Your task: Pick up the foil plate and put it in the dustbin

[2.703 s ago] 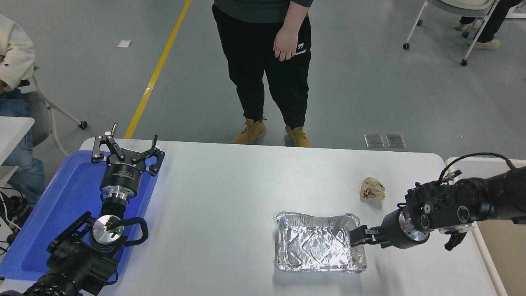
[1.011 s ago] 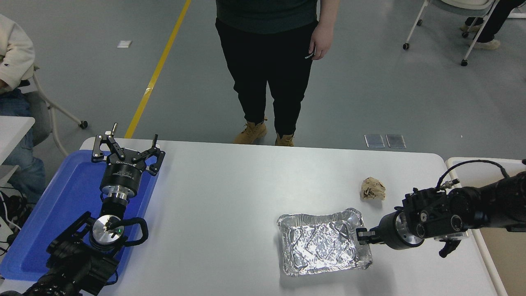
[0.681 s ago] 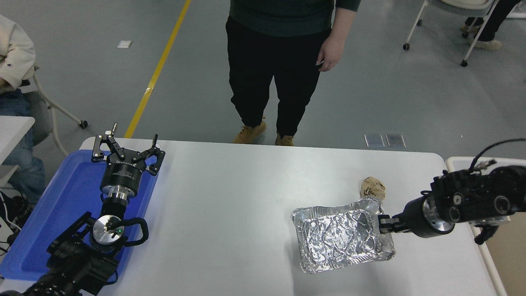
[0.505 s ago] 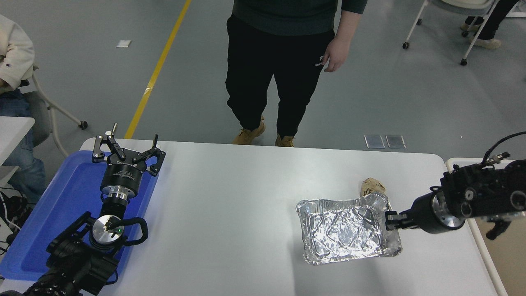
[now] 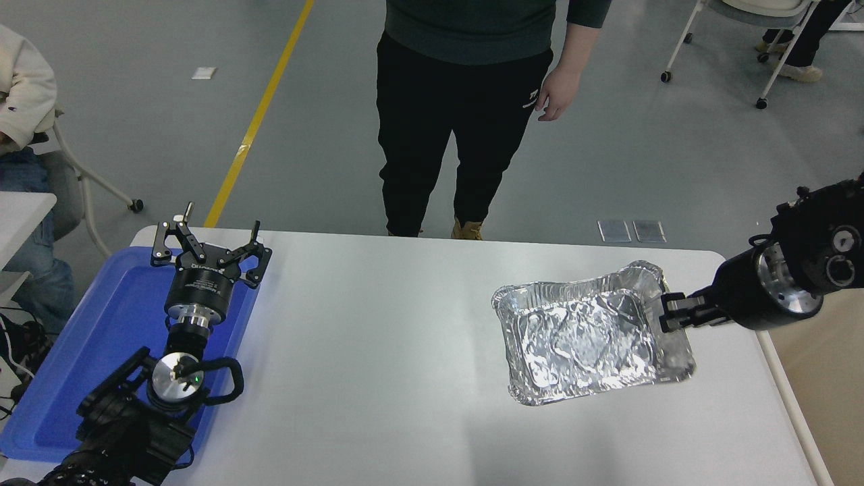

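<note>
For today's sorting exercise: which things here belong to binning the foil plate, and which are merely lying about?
Job:
foil plate, gripped at its right rim
right gripper
dustbin, at the table's right edge

Lying about:
blue tray
parked left gripper

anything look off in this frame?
Nothing alarming. The right gripper pinches the foil plate by its right rim alone, so the plate hangs skewed above the table, short of the dustbin. The left gripper sits parked, open, over the blue tray.

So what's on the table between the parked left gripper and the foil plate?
Nothing: head view shows bare white table between left gripper and foil plate.
</note>
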Available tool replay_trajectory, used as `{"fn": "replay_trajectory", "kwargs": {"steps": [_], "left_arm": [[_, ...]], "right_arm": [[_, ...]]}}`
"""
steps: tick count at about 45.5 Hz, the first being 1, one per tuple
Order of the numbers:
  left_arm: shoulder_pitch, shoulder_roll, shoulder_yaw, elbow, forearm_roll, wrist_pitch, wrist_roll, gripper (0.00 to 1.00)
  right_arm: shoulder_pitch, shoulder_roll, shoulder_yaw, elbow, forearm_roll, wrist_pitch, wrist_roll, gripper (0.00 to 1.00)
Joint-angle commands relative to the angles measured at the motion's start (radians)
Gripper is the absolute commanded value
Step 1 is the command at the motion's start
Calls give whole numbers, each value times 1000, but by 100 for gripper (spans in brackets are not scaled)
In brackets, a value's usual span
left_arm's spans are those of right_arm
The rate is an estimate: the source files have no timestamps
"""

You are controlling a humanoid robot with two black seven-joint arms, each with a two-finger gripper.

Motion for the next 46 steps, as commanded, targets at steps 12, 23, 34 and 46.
{"fn": "replay_trajectory", "kwargs": {"steps": [12, 23, 34, 46], "left_arm": [[0, 1, 0, 0, 0, 0, 0, 100], [0, 1, 0, 0, 0, 0, 0, 100], [2, 0, 0, 0, 0, 0, 0, 100], [2, 0, 0, 0, -1, 0, 0, 100]], "right_arm": [[233, -4, -38, 10, -1, 165, -26, 0], [282, -10, -67, 7, -2, 204, -34, 0], [267, -56, -144, -54, -69, 201, -31, 0], [123, -260, -144, -238, -315, 206, -29, 0]]}}
